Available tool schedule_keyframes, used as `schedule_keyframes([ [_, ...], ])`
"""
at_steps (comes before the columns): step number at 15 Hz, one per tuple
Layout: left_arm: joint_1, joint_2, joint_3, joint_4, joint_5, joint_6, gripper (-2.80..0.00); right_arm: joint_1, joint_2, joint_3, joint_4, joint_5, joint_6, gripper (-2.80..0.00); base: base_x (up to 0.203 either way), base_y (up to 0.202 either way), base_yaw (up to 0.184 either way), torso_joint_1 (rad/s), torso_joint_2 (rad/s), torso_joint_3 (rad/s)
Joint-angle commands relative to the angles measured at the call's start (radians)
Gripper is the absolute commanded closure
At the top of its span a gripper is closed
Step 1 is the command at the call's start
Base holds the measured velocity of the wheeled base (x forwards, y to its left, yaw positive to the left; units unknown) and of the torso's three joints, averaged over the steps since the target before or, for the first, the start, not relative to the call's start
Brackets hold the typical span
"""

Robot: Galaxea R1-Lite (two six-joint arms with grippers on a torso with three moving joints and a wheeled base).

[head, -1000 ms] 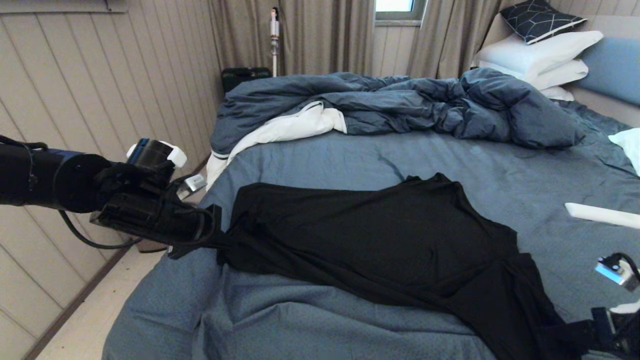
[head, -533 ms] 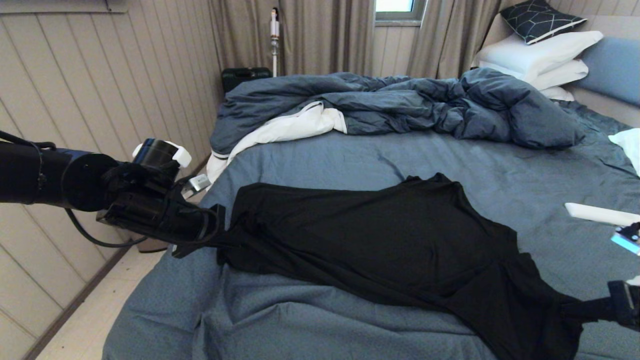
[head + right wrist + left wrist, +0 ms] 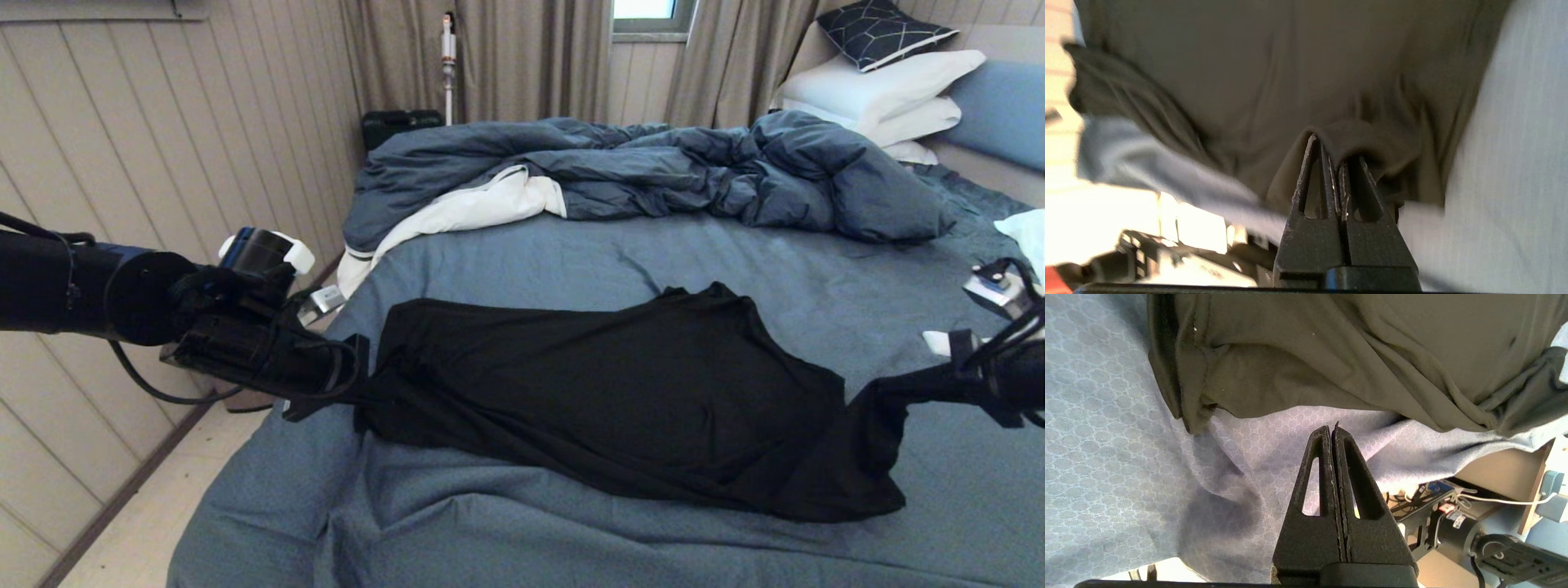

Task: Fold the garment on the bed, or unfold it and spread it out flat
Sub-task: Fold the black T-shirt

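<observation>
Head view: black garment (image 3: 620, 392) stretched across bed (image 3: 506, 261), right gripper (image 3: 939, 384) pinching its corner, left gripper (image 3: 359, 396) closed.

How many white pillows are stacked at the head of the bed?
3: top white pillow under the dark patterned cushion, middle pillow below it, bottom pillow showing only an edge. More may be hidden.

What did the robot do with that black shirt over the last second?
The right hand, low at the near right edge of the bed a second ago, closed on the shirt's right end and carried it up and farther onto the bed, lifting that end off the sheet. The left hand stayed shut at the shirt's left end, and the middle of the shirt did not move.
</observation>
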Motion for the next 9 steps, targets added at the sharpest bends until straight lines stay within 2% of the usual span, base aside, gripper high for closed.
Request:
schedule_keyframes([
  [1, 0.000, 0.003, 0.000, 0.002, -0.003, -0.003, 0.00, 0.015, 0.122, -0.070, -0.007, 0.004, 0.024, 0.00, 0.000, 0.000, 0.000, 0.000, 0.00, 0.000],
  [6, 0.001, 0.018, -0.012, 0.000, -0.003, 0.000, 0.00, 0.023, 0.316, -0.337, -0.036, -0.012, 0.179, 0.00, 0.000, 0.000, 0.000, 0.000, 0.00, 0.000],
  [9, 0.002, 0.020, -0.012, 0.000, -0.001, 0.002, 0.00, 0.029, 0.395, -0.446, -0.037, -0.062, 0.271, 0.00, 0.000, 0.000, 0.000, 0.000, 0.00, 0.000],
])
